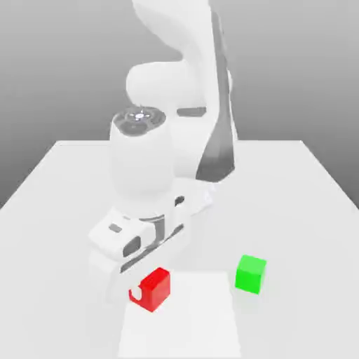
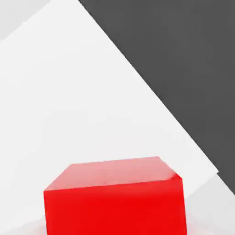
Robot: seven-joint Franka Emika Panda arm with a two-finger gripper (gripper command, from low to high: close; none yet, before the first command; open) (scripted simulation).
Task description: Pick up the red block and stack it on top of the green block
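Note:
The red block [image 1: 155,289] is held a little above the white table near its front edge, and it looms large and close in the hand view [image 2: 114,197]. My gripper [image 1: 144,289] is down at the block, with a white finger [image 1: 134,292] pressed against the side toward the exterior view's left; it is shut on the block. The green block [image 1: 250,273] rests on the table to the exterior view's right of the red one, apart from it and untouched.
The white table [image 1: 294,203] stretches back behind the arm's base. A brighter white patch [image 1: 196,322] lies at the front, under and beside the red block. In the hand view the table edge [image 2: 174,119] borders a dark floor [image 2: 193,55].

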